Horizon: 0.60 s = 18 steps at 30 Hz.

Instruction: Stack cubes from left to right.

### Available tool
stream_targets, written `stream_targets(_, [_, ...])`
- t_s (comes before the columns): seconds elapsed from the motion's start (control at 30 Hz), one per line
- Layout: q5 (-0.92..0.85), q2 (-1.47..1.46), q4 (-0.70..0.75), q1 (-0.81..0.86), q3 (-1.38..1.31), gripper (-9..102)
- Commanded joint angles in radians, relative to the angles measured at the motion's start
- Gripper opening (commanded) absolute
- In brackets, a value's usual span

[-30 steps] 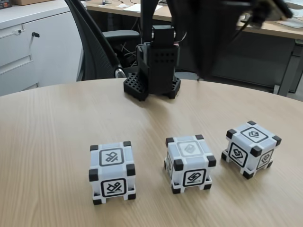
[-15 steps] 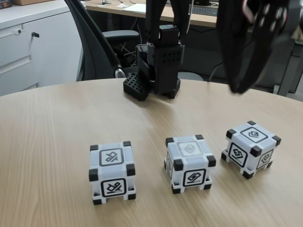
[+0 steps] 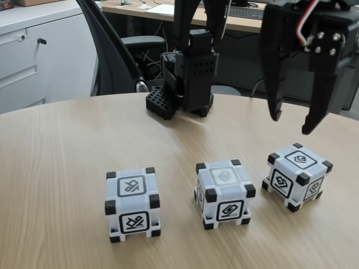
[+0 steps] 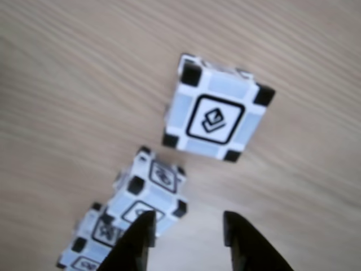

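Note:
Three white cubes with black corners stand in a row on the wooden table in the fixed view: a left cube (image 3: 133, 204), a middle cube (image 3: 225, 193) and a right cube (image 3: 296, 175). My black gripper (image 3: 293, 124) hangs open in the air above and slightly behind the right cube, touching nothing. In the other view the right cube (image 4: 218, 108) lies ahead of the open gripper (image 4: 189, 228), the middle cube (image 4: 151, 193) sits by the left finger, and the left cube (image 4: 96, 244) is at the bottom edge.
The arm's black base (image 3: 182, 84) stands at the table's far side. Behind it are an office chair (image 3: 115, 50), a white cabinet (image 3: 39, 53) and desks. Bare tabletop (image 3: 61, 151) stretches to the left of the cubes.
The gripper has come down and to the right in the fixed view to hover over the right cube, fingers apart. The cubes have not moved.

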Motion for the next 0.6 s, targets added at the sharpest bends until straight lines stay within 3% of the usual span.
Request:
stream_targets(0.0, [0.041,0.005,-0.002,0.009,-0.008,12])
stream_targets(0.2, [-0.018,0.005,-0.009,0.011,-0.006,35])
stream_targets(0.57, [0.083,-0.017,0.003,0.011,-0.005,41])
